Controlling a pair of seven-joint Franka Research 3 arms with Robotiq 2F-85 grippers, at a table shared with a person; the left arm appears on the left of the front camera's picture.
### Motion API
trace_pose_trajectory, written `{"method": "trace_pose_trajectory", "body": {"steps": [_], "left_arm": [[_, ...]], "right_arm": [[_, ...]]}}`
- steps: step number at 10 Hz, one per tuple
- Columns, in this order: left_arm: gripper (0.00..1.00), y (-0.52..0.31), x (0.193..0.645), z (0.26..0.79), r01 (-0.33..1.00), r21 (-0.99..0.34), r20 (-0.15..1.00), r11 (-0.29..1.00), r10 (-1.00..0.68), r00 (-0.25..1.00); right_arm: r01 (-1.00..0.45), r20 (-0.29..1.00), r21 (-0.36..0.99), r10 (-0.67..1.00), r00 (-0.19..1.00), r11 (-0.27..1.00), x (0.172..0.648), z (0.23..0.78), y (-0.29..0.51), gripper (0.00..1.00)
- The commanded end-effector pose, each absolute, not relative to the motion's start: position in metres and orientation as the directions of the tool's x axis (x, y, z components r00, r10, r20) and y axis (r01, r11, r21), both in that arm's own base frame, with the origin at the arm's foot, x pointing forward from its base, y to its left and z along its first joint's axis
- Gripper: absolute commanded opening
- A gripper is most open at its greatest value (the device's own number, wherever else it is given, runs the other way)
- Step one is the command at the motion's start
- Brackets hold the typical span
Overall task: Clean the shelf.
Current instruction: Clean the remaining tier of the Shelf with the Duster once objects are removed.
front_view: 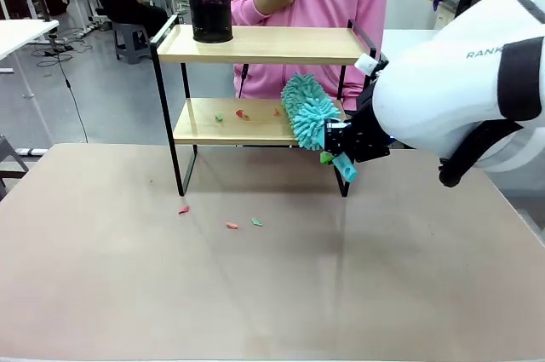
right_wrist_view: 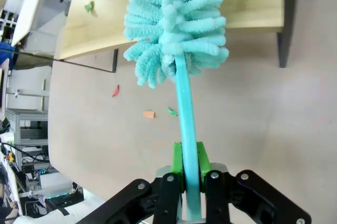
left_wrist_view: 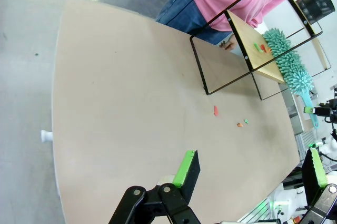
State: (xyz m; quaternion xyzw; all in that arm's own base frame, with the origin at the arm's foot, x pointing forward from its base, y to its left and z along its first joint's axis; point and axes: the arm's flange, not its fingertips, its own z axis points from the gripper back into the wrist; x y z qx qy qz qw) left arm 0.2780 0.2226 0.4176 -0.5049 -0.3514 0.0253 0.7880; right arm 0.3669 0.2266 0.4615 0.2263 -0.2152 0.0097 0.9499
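Note:
The shelf (front_view: 272,45) stands at the far side of the table, two wooden boards in a black frame. My right gripper (front_view: 341,151) is shut on the handle of a teal fluffy duster (front_view: 308,109), whose head rests on the right end of the lower board (right_wrist_view: 253,2). In the right wrist view the handle (right_wrist_view: 184,124) runs up from the gripper (right_wrist_view: 188,163) to the duster head (right_wrist_view: 176,18). Small red and green scraps (front_view: 243,114) lie on the lower board left of the duster. My left gripper (left_wrist_view: 251,171) hangs open over the table, far from the shelf (left_wrist_view: 253,50).
A black mesh cup (front_view: 209,10) stands on the top board's left end. A person in pink (front_view: 324,4) stands right behind the shelf. Three scraps (front_view: 232,226) lie on the table (front_view: 272,294) in front of the shelf's left legs.

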Motion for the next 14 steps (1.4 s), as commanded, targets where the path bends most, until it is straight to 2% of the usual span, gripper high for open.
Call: {"method": "trace_pose_trajectory", "body": {"steps": [1,4,9,12,14], "left_arm": [[1.0,0.222,0.279,0.418,0.342,-0.804,0.551,0.487,0.392,0.737],[1.0,0.222,0.279,0.418,0.342,-0.804,0.551,0.487,0.392,0.737],[1.0,0.222,0.279,0.418,0.342,-0.804,0.551,0.487,0.392,0.737],[1.0,0.222,0.279,0.418,0.342,-0.804,0.551,0.487,0.392,0.737],[1.0,0.222,0.279,0.418,0.342,-0.804,0.551,0.487,0.392,0.737]], "right_arm": [[-0.17,0.408,0.428,-0.022,0.913,0.887,0.377,0.46,0.243,0.0],[-0.269,0.399,0.417,0.09,0.912,0.868,0.394,0.469,0.264,0.0],[-0.462,0.268,0.434,0.378,0.886,0.773,0.422,0.49,0.27,0.0],[-0.58,0.244,0.487,0.536,0.808,0.653,0.416,0.493,0.276,0.0],[-0.669,0.123,0.5,0.72,0.683,0.55,0.401,0.5,0.245,0.0]]}}
